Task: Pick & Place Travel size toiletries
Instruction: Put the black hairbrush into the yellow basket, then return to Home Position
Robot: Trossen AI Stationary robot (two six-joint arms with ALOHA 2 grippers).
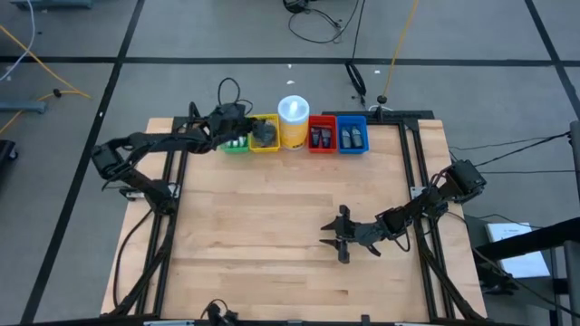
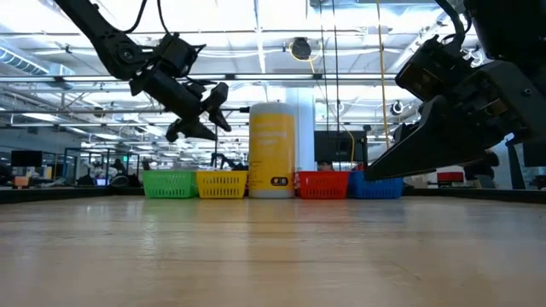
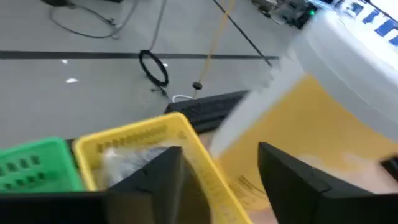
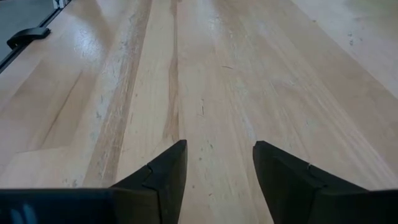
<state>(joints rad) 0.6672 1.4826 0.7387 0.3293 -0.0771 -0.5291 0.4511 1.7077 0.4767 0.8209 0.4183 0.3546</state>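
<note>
Four small bins stand in a row at the table's far edge. The green bin (image 1: 236,144) holds little white tubes. The red bin (image 1: 321,137) and the blue bin (image 1: 352,137) hold small dark oblong bottles. My left gripper (image 1: 263,134) hovers open above the yellow bin (image 3: 134,140), clear of its rim in the low view (image 2: 203,115), with nothing between its fingers. Something pale grey (image 3: 121,158) lies in that bin. My right gripper (image 1: 338,238) is open and empty, low over bare wood right of the table's middle (image 4: 217,168).
A white cylindrical container with a yellow body (image 1: 293,119) stands between the yellow and red bins, close to my left gripper. The wooden tabletop (image 1: 263,217) stretches from the bins to the near edge. Black frame rails (image 1: 412,181) run along both sides.
</note>
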